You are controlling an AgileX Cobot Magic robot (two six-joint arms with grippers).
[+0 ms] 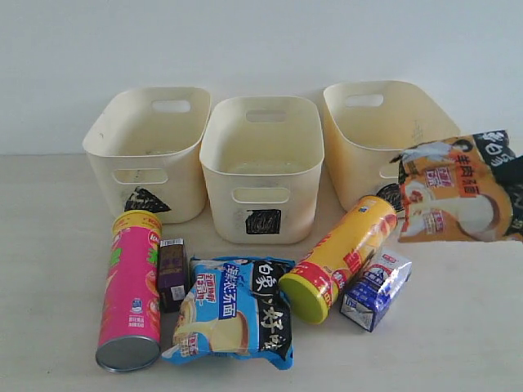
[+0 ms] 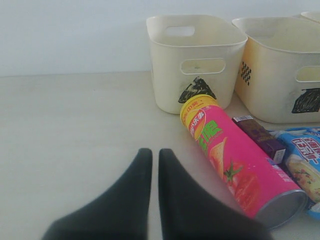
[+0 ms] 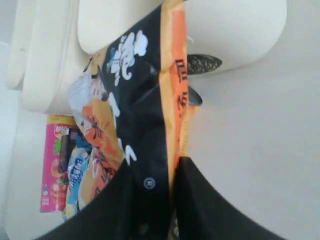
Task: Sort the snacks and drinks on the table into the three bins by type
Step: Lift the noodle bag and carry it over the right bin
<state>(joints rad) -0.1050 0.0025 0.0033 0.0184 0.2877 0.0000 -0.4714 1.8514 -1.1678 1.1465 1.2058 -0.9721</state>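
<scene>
— Where's the orange noodle bag [image 1: 453, 192]?
— Pinched in the right gripper [image 3: 150, 170], lifted off the counter [image 1: 49, 245] near its right edge, in front of the rightmost bin [image 1: 368, 131].
— And the left gripper [image 2: 151, 155]?
— Fingers nearly together, holding nothing, raised above the table.

Cream bins [image 1: 260, 175], bright packs, pale beige table [image 1: 49, 245].
Each bears a black scribble. The pink chip can [image 1: 131, 290] has a yellow band; the yellow chip can [image 1: 343, 253], a red band and yellow lid. A dark purple carton [image 1: 172, 273]; a blue-white carton [image 1: 376, 290]. The blue-white noodle bag [image 1: 233, 314] and orange noodle bag [image 1: 453, 196] carry black panels.
</scene>
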